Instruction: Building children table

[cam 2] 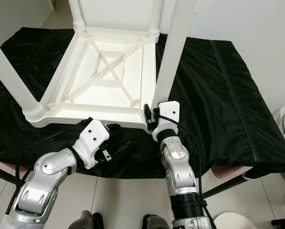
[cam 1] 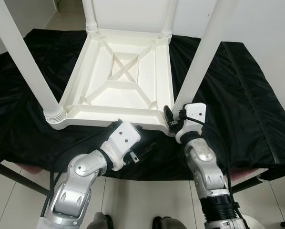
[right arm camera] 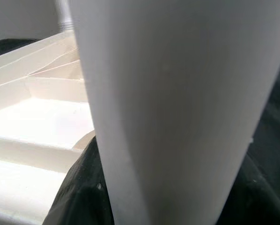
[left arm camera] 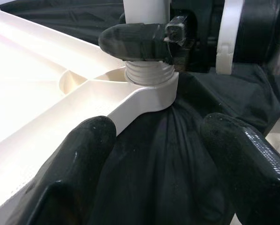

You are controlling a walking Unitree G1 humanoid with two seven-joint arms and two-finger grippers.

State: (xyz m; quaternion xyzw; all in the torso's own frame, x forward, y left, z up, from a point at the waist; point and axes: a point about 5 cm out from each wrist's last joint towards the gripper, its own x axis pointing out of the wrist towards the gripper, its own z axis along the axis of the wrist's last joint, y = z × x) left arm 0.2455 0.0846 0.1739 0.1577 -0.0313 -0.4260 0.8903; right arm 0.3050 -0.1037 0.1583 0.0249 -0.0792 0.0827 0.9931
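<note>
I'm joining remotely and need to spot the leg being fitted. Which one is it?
Find the white table top lying upside down on the black cloth. Four white legs rise from its corners; take the near corner on the robot's right. That leg alone has the right gripper at its threaded base.

A black cloth point(cam 1: 257, 109), creased and slightly glossy, covers a low platform. A pale pink edge point(cam 1: 245, 174) shows under the cloth's near border, borne on dark frame bars point(cam 1: 14, 179). Light tiled floor point(cam 1: 147, 202) lies below the cloth; a plain white wall point(cam 1: 266, 24) rises behind it. Lighting is even and diffuse.
</note>
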